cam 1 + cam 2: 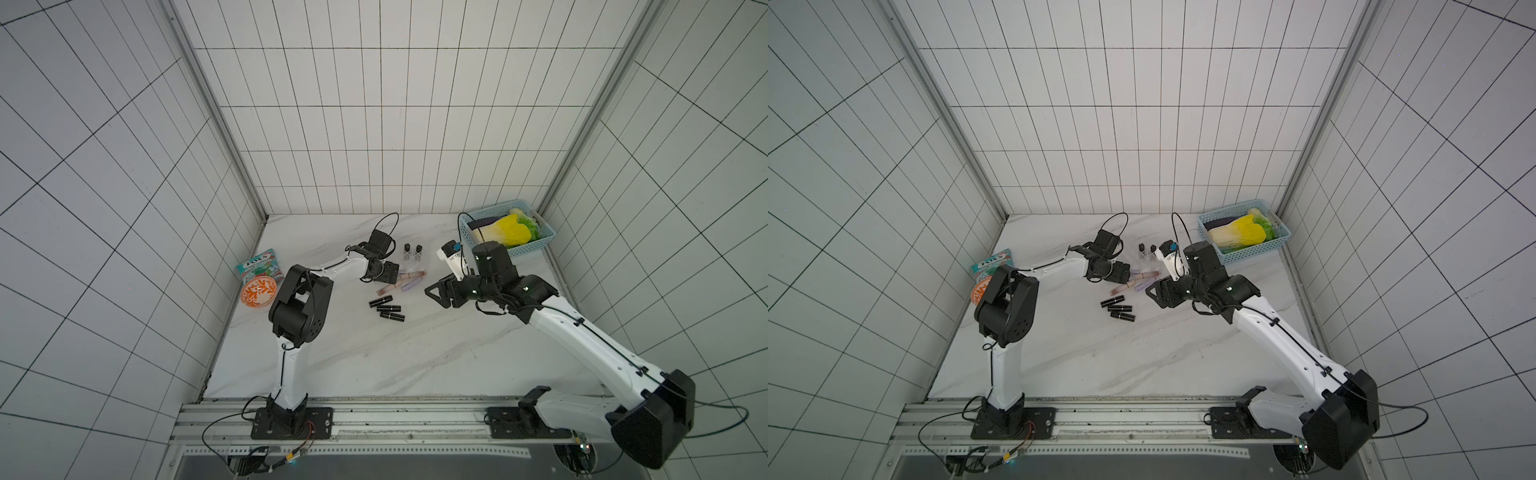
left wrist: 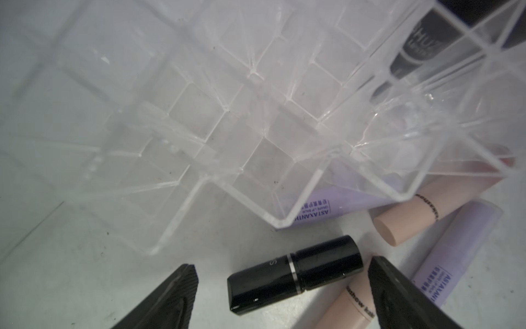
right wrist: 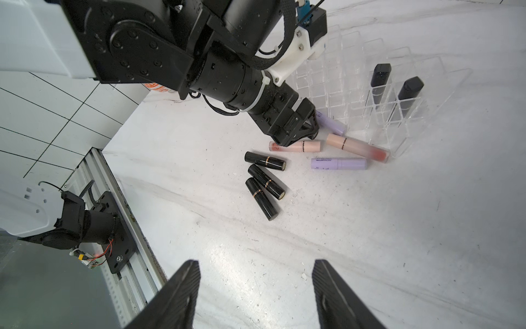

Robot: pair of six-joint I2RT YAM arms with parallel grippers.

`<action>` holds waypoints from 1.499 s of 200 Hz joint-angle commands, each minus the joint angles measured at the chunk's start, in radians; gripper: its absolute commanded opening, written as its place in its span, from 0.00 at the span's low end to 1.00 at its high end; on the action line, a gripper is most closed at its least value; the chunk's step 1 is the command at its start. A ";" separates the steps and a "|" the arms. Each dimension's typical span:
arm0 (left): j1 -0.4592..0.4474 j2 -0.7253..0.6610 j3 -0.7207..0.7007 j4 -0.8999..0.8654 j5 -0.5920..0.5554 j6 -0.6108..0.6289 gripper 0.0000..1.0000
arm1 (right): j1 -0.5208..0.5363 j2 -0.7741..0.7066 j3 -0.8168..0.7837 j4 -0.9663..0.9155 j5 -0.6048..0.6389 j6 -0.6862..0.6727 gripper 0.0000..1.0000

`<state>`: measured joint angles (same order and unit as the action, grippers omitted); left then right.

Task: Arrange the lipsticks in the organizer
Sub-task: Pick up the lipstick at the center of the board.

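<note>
Operator: Left claw (image 2: 281,265): I read it spread wide, gripping nothing. One black lipstick (image 2: 296,273) lies flat on the surface (image 2: 85,284) between its jaws, just beside the organizer (image 2: 227,114).
Desk: And the other?
Operator: Right claw (image 3: 256,263): spread, empty, above the surface, well apart from the lipsticks.
Desk: Stock count?
Operator: In the organizer, two black tubes (image 3: 380,82) upright, side by side. On the surface, three black lipsticks (image 3: 266,182) clustered; two pink tubes (image 3: 357,149) and two lilac tubes (image 3: 338,163) near the organizer's front edge.
</note>
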<state>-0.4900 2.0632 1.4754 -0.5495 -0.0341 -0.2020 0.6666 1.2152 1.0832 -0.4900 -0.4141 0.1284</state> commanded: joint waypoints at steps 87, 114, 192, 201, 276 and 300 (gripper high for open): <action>0.005 0.059 0.047 -0.046 -0.053 -0.003 0.93 | -0.008 -0.013 -0.018 0.011 -0.013 0.002 0.66; 0.021 0.044 0.011 -0.039 -0.067 0.001 0.93 | -0.008 -0.018 -0.019 0.010 -0.012 0.002 0.66; 0.076 -0.016 -0.082 0.006 -0.052 0.023 0.86 | -0.007 -0.018 -0.019 0.010 -0.014 0.002 0.66; 0.076 -0.014 -0.082 0.009 -0.042 0.026 0.84 | -0.008 -0.017 -0.019 0.010 -0.015 0.002 0.66; 0.077 -0.009 -0.102 0.013 -0.027 0.029 0.36 | -0.008 -0.021 -0.019 0.010 -0.014 0.004 0.66; 0.084 -0.019 -0.120 0.015 -0.027 0.028 0.21 | -0.008 -0.026 -0.017 0.007 -0.013 0.005 0.66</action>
<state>-0.4110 2.0525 1.3926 -0.5159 -0.0845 -0.1780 0.6666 1.2152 1.0832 -0.4904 -0.4152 0.1284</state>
